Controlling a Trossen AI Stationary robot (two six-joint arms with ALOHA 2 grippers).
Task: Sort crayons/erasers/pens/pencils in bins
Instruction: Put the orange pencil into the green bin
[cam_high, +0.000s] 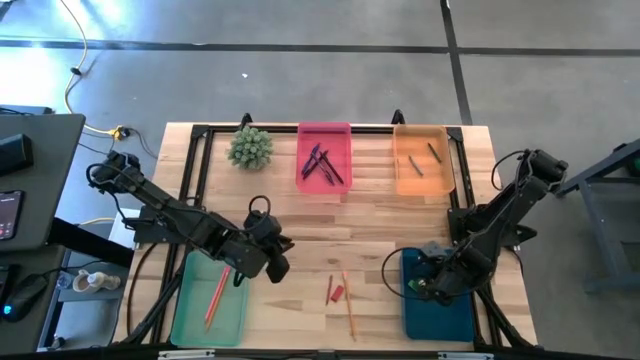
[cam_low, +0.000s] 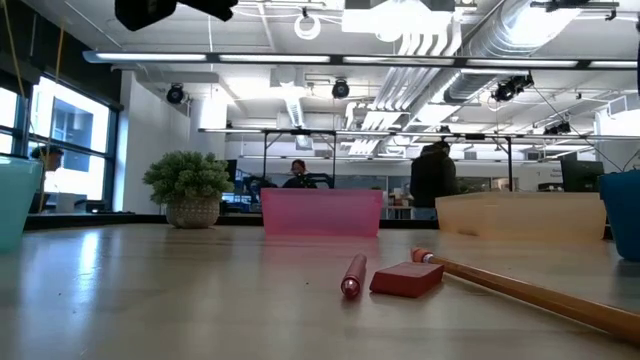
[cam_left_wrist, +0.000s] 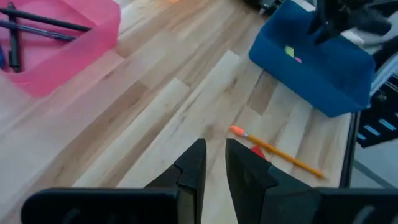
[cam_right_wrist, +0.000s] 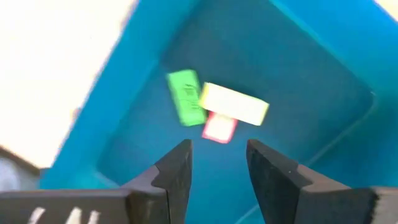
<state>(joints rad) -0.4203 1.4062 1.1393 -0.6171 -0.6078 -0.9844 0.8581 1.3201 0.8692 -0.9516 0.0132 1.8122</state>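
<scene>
three erasers (cam_right_wrist: 214, 106) lay in the dark blue bin (cam_high: 450, 310) at the near right when i checked: a green one, a yellow-green one and a small pink one, touching each other. my right gripper (cam_right_wrist: 217, 165) hung just over them with its fingers spread and nothing between them, so i judged that drop finished.

out on the bare wood near the middle i still had a short red stick (cam_high: 329, 289), a red eraser (cam_high: 338, 293) just beside it, and a long orange pencil (cam_high: 348, 305) to their right. the pale green bin (cam_high: 190, 310) at the near left held orange and pink pencils (cam_high: 215, 293). the pink bin (cam_high: 345, 180) at the far side held the dark pens (cam_high: 325, 165), and the orange bin (cam_high: 402, 182) to its right held a few crayons (cam_high: 425, 160).

my left gripper (cam_left_wrist: 214, 165) hovered between the green bin and the loose pieces, its fingers nearly together with a narrow gap and nothing pinched.

for the next pick i reckoned the left arm suited the orange pencil. i would have opened wider first, turned the wrist so the fingers crossed the shaft, and come down clear of the red eraser so as not to nudge it. a grip near the pencil's middle seemed best to keep it from tipping.
</scene>
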